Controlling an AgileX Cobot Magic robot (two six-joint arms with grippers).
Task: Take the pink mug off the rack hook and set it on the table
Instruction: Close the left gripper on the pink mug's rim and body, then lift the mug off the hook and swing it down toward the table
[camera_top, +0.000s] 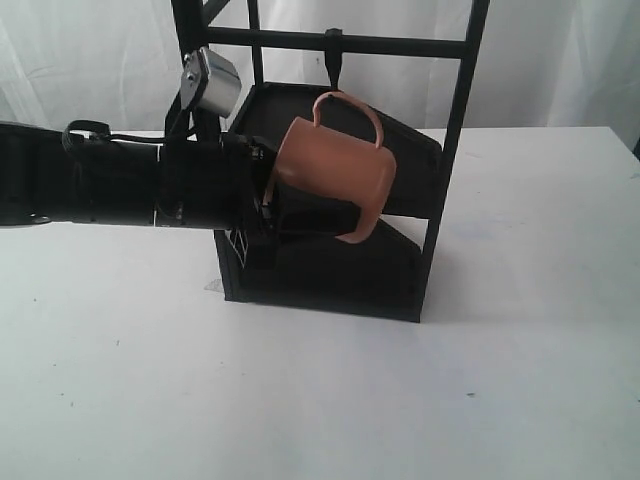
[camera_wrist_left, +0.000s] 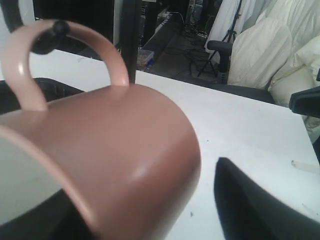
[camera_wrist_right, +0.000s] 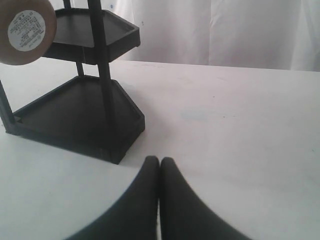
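Note:
The pink mug (camera_top: 338, 165) hangs tilted under the rack's top crossbar, its mouth toward my left arm. The black rack hook (camera_top: 334, 62) points down at the top of the handle loop. In the left wrist view the hook's tip (camera_wrist_left: 50, 39) sits inside the handle of the mug (camera_wrist_left: 120, 150). My left gripper (camera_top: 290, 205) straddles the mug's wall and looks open. Its outer finger (camera_wrist_left: 250, 205) stands a little apart from the mug, and a dark shape shows inside the rim. My right gripper (camera_wrist_right: 160, 160) is shut and empty, low over the white table (camera_wrist_right: 235, 125).
The black two-shelf rack (camera_top: 330, 275) stands at the back middle of the table (camera_top: 300, 400). The right wrist view shows its lower shelf (camera_wrist_right: 75, 115) and the labelled underside of the mug (camera_wrist_right: 25, 27). Beyond the table's far edge are chairs and cables (camera_wrist_left: 220, 50).

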